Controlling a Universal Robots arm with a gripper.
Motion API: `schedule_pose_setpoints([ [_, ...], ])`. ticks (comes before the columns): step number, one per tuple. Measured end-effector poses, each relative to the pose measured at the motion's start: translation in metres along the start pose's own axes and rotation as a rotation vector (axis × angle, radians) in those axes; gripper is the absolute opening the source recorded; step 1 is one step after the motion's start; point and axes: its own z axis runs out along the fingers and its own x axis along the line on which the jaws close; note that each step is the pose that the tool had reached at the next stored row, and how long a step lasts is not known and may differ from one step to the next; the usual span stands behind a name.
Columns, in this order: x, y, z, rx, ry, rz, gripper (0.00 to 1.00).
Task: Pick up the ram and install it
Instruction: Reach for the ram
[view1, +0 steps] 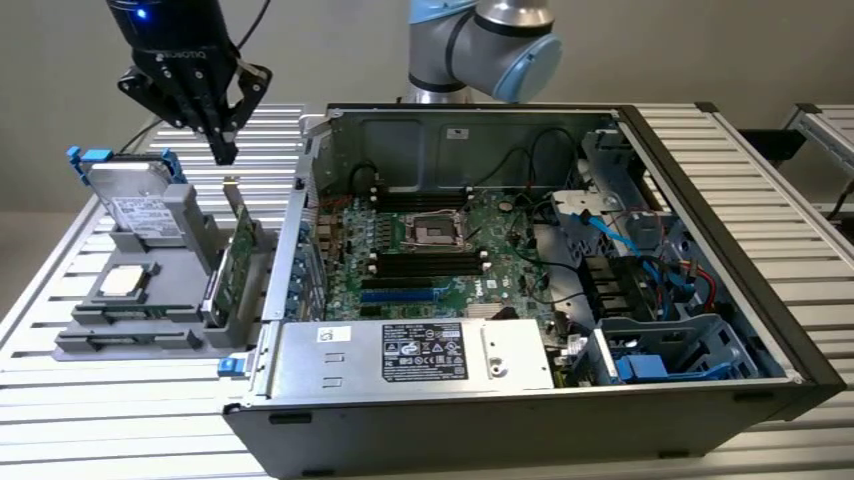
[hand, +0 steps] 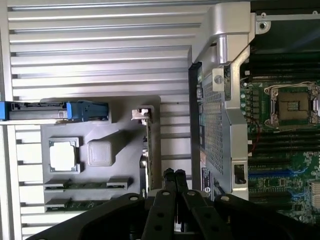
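Up above the grey holder (view1: 80, 345), the jaws are pressed together with nothing between them (the two black fingers meet at their tips). In the exterior view they hang over the top edge of the expansion card (view1: 238, 255). The card stands upright along the side of the holder nearest the computer case (view1: 747, 330), and a small gap shows between it and the jaws.

The ram (hand: 82, 184) sits on its long edge in a narrow slot of the holder, apart from the jaws and untouched. A second stick (hand: 82, 204) lies in the slot just beside it, parallel. Both are at the end of the holder away from the hard drive (view1: 134, 205), which stands tilted in its blue-handled bracket. Between the drive and the ram, a processor (view1: 123, 282) rests flat in a square recess.

The holder lies on a slatted metal surface (view1: 134, 420), on the exterior view's left of the case. The case lies on its side with the panel off, and the green motherboard (view1: 441, 250) faces up inside it. On the board, the processor socket (view1: 434, 230) sits between rows of black memory slots. A silver power supply (view1: 414, 355) with a dark label fills the near end of the case, and the arm (view1: 481, 50) rises behind the far wall.
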Motion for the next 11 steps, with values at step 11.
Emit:
schedule_pose_setpoints([
  [11,0.023,-0.0068,0.0157,0.0004,0.0088,-0.005,0.10],
])
